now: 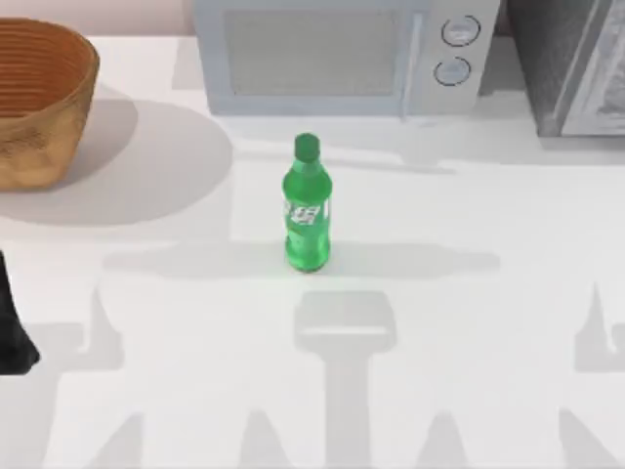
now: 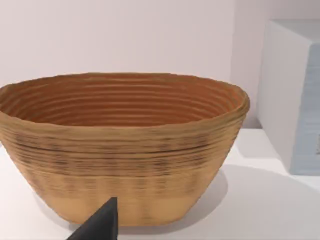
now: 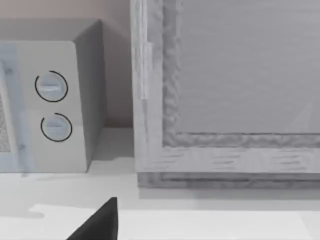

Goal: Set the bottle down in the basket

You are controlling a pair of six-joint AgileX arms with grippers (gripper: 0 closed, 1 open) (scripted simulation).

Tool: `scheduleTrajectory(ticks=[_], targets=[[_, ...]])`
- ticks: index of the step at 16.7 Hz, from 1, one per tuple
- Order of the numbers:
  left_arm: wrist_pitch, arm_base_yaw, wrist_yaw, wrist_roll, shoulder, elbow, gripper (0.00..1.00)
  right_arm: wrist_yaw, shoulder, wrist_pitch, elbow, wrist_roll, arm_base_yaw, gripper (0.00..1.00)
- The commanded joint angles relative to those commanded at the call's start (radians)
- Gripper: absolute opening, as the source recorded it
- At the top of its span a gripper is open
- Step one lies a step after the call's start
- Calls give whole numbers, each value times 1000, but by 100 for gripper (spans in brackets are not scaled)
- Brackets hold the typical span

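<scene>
The green bottle (image 1: pixel 307 210) stands upright near the middle of the table, cap on, with a white-lettered label round it. Nothing touches it. The tan wicker basket (image 1: pixel 39 98) sits at the far left back corner, and the left wrist view shows its ribbed wall (image 2: pixel 120 160) close up and nothing inside. A dark part of my left gripper (image 2: pixel 100 225) points toward the basket's base; the left arm (image 1: pixel 12 327) sits at the table's left edge, well away from the bottle. My right gripper (image 3: pixel 100 222) shows a dark part, facing the appliances at the back right.
A white microwave (image 1: pixel 342 54) stands along the back edge behind the bottle, its two dials (image 3: pixel 52 105) seen in the right wrist view. A grey box-like appliance (image 1: pixel 576 59) fills the back right corner. Bare white tabletop (image 1: pixel 439 322) lies round the bottle and toward the front.
</scene>
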Motion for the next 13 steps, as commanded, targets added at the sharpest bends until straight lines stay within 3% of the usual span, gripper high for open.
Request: scheduleTrajectory(ticks=[6, 13], targets=[[98, -32, 30, 3, 104, 31, 100, 0, 0, 0, 0, 0, 0, 100], [535, -153, 138, 17, 665, 151, 100, 0, 0, 0, 0, 0, 0, 100]])
